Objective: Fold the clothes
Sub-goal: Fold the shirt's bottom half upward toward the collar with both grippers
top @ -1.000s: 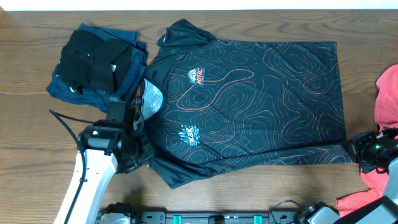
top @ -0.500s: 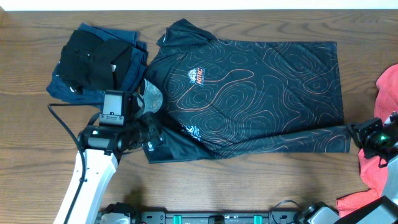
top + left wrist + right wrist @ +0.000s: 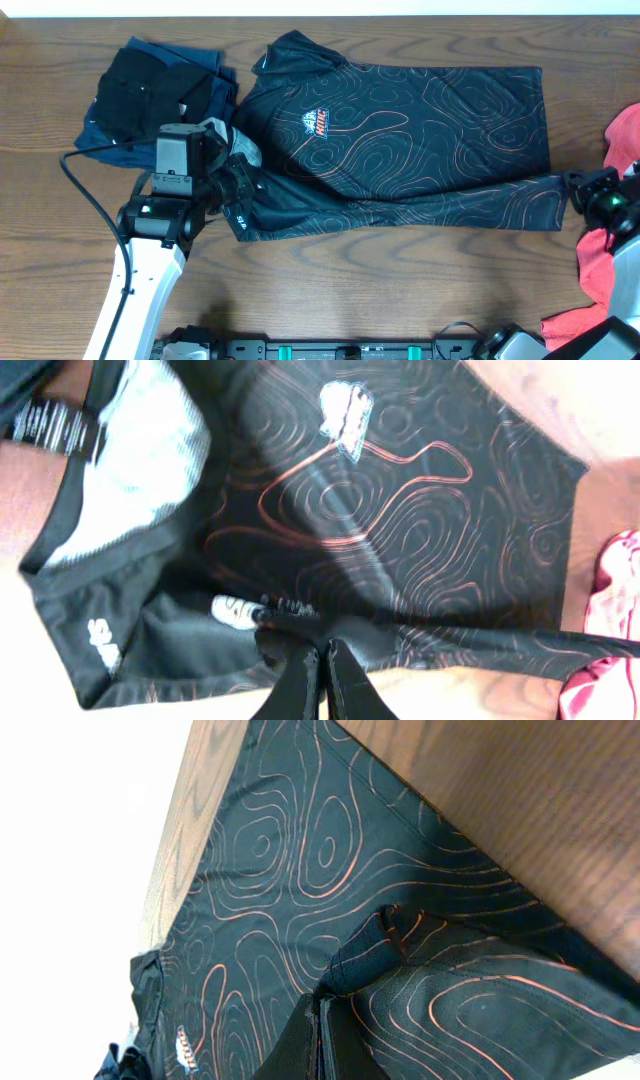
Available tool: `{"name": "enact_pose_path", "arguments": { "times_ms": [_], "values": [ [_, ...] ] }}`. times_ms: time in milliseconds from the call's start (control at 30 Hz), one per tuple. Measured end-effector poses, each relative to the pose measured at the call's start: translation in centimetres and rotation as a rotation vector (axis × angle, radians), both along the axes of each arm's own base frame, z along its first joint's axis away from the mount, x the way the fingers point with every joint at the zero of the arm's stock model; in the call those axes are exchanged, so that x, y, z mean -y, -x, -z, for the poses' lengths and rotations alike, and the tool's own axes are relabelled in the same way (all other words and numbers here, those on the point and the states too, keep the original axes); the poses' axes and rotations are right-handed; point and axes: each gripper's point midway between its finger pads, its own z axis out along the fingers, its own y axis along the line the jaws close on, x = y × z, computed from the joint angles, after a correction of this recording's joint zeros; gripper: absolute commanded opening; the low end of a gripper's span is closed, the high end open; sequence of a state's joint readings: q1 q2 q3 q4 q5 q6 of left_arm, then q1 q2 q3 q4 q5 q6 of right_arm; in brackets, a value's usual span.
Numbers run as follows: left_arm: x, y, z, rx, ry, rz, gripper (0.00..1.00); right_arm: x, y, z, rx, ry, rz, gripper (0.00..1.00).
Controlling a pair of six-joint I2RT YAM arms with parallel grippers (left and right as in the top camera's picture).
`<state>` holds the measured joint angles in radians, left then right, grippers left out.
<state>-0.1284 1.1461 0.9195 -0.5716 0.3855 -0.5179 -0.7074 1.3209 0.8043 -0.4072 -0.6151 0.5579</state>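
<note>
The black shirt (image 3: 420,120) with orange contour lines lies spread across the wooden table (image 3: 380,290), collar to the left. Its near long edge is lifted and drawn over the body. My left gripper (image 3: 238,195) is shut on the near shoulder and sleeve fabric beside the collar. In the left wrist view the gripper (image 3: 322,650) pinches a dark fold of the shirt (image 3: 400,540). My right gripper (image 3: 572,190) is shut on the near hem corner at the right. The right wrist view shows the gripper (image 3: 318,1000) clamped on a bunched hem of the shirt (image 3: 290,870).
A stack of folded navy and black garments (image 3: 150,100) sits at the far left, close to my left arm. A coral-red garment (image 3: 622,150) lies at the right edge, around my right arm, and also shows in the left wrist view (image 3: 600,680).
Both grippers have moved away from the front edge toward the far side, carrying the shirt's near edge with them. The lower logo and near sleeve are now gathered in the raised fold.
</note>
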Motion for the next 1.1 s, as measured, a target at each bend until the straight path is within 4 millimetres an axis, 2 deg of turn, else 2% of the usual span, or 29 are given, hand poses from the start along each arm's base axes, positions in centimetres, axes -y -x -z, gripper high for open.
{"name": "enact_pose_path", "arguments": {
  "times_ms": [133, 533, 733, 900, 1100],
  "values": [
    [0.1, -1.4, -1.2, 0.076, 0.005, 0.000, 0.06, 0.2, -0.3, 0.1, -0.013, 0.023, 0.025, 0.01],
    [0.1, -3.7, -3.4, 0.224, -0.010, 0.002, 0.06, 1.3, -0.6, 0.5, -0.040, 0.083, 0.075, 0.01],
    [0.2, -4.8, -2.7, 0.230, -0.020, 0.012, 0.06, 1.5, -0.5, 1.7, -0.076, 0.072, 0.083, 0.01],
    [0.3, -5.4, -1.1, 0.188, -0.026, 0.014, 0.06, 1.6, -0.5, 2.7, -0.102, 0.056, 0.084, 0.01],
    [0.3, -5.8, -0.4, 0.175, -0.028, 0.015, 0.06, 2.0, -0.9, 3.0, -0.097, 0.069, 0.089, 0.02]
  ]
}}
